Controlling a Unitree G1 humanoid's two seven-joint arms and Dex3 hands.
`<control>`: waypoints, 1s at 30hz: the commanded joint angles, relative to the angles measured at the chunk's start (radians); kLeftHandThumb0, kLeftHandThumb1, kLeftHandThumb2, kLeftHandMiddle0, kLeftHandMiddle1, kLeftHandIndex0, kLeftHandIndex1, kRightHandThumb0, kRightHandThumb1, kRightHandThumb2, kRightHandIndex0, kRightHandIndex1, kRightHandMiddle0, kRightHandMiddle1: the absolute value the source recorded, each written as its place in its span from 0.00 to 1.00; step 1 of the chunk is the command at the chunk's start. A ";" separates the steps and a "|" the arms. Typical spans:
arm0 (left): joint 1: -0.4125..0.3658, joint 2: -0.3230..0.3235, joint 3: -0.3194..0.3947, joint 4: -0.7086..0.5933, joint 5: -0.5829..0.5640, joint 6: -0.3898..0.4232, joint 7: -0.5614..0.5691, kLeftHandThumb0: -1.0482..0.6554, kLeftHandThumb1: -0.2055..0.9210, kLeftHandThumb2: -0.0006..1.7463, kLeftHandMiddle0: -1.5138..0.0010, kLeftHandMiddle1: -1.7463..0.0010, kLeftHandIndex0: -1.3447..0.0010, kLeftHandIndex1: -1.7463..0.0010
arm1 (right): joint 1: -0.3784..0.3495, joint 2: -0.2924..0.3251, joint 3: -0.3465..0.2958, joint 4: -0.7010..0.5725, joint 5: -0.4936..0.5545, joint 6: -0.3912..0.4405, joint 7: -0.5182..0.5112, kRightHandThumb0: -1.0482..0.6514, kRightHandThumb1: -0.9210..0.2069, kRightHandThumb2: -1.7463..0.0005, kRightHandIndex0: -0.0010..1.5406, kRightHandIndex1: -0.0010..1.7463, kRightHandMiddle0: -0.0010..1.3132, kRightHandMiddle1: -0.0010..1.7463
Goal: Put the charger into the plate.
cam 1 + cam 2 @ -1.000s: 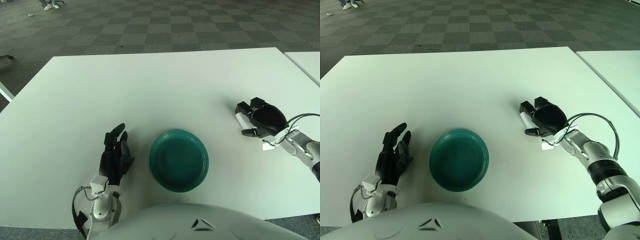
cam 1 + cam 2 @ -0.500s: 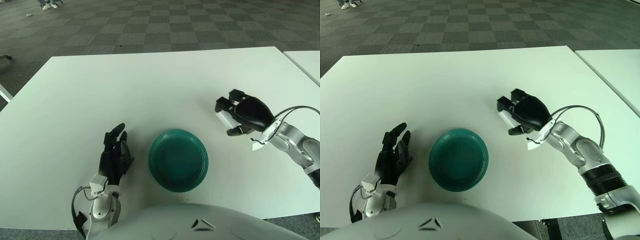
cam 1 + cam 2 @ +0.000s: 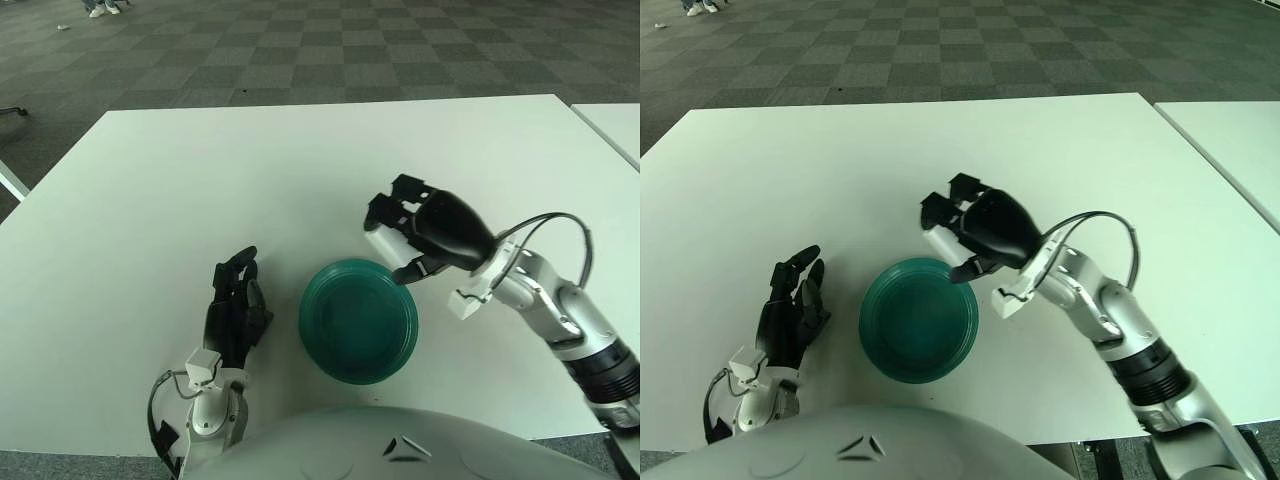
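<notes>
My right hand (image 3: 408,234) is shut on a white charger (image 3: 384,241) and holds it in the air just above the far right rim of the dark green plate (image 3: 357,319). The plate sits on the white table near the front, and nothing lies in it. In the right eye view the hand (image 3: 962,236) and charger (image 3: 940,243) show over the plate's far edge (image 3: 918,318). My left hand (image 3: 234,307) is held a little above the table to the left of the plate, fingers relaxed and holding nothing.
The white table (image 3: 250,190) ends at the far edge against a grey chequered carpet. A second white table (image 3: 615,125) stands at the far right. My right forearm with its cable (image 3: 545,285) stretches over the table right of the plate.
My right hand has carried the charger leftward from the table's right side to the plate's far right rim. The left hand has barely moved.
</notes>
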 commanded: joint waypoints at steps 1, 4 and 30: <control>0.003 -0.010 -0.018 0.017 0.030 -0.014 0.018 0.20 1.00 0.45 0.76 0.97 0.99 0.37 | -0.015 0.029 0.024 -0.003 0.037 0.006 0.063 0.35 0.46 0.31 0.66 1.00 0.41 1.00; 0.002 -0.020 -0.029 0.025 0.055 -0.022 0.033 0.19 1.00 0.45 0.77 0.97 1.00 0.39 | -0.037 0.050 0.046 0.001 0.073 -0.009 0.116 0.35 0.46 0.31 0.66 1.00 0.41 1.00; -0.064 -0.075 -0.085 0.077 0.186 -0.011 0.228 0.17 1.00 0.54 0.76 0.97 1.00 0.43 | -0.061 0.097 0.146 0.144 -0.059 -0.296 0.095 0.35 0.44 0.32 0.66 1.00 0.40 1.00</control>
